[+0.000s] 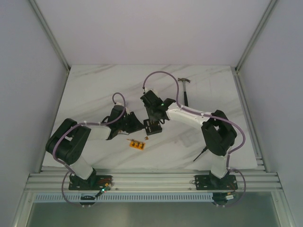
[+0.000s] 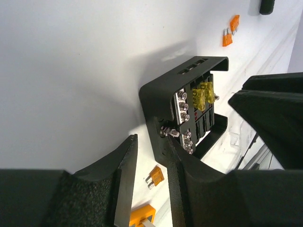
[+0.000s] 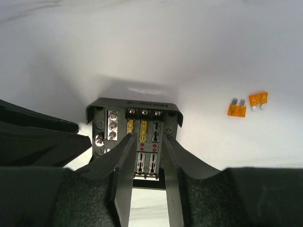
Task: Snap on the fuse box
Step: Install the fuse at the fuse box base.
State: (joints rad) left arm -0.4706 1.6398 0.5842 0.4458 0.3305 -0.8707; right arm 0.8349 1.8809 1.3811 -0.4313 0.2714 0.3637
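Near the middle of the marble table [image 1: 94, 90], between the two arms, the fuse box [image 1: 152, 126] is sitting with its fuse face uncovered. Rows of slots, yellow fuses [image 3: 143, 126] and silver screw terminals are showing. A black cover [image 2: 158, 94] is wrapping around the back and sides rather than across the face, so the snapping-on looks not yet done.

The right gripper [image 3: 147, 139] is hanging directly over that face, its jaws standing slightly apart with only the slots showing between them. Whether the tips are touching the box cannot be told; it seems placed to press down. The left gripper [image 2: 149, 158] is reaching in from the opposite side, jaws likewise parted and grasping nothing. One fingertip [image 2: 176, 156] is lying against the box's near corner, probably bracing it against sliding.

The two grippers are crowding close together over the box, leaving little room between them. Two loose orange fuses [image 3: 236, 109] are lying just beside the box, and an orange strip [image 1: 137, 144] is lying nearer the arm bases. A hammer [image 1: 185, 94] is resting well apart toward the far edge. Bare marble is spreading wide behind the box and to its left.
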